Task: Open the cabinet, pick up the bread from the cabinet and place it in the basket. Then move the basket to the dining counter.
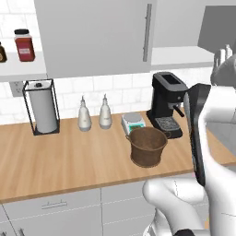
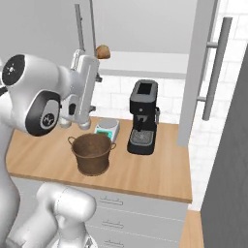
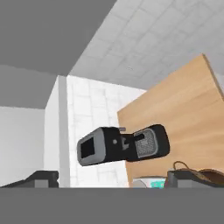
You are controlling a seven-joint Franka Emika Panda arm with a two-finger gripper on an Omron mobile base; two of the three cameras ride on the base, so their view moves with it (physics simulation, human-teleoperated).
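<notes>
The light grey cabinet (image 1: 92, 37) has its left door shut and its right door (image 2: 193, 72) swung open. On the bare shelf inside lies the golden-brown bread (image 2: 102, 52). The dark woven basket (image 1: 147, 146) stands empty on the wooden counter, below the shelf and left of the coffee machine. My gripper (image 3: 112, 177) is raised at shelf height beside the open compartment, a little below and left of the bread in the right base view. Its fingertips (image 3: 41, 178) stand wide apart with nothing between them. The hand view looks past them at the coffee machine and the basket's rim (image 3: 199, 173).
A black coffee machine (image 2: 143, 116) and a small kitchen scale (image 1: 133, 122) stand behind the basket. Two white bottles (image 1: 94, 113), a paper towel holder (image 1: 42, 108) and a jar (image 1: 24, 45) sit further left. A dark tall panel (image 2: 227, 169) bounds the right.
</notes>
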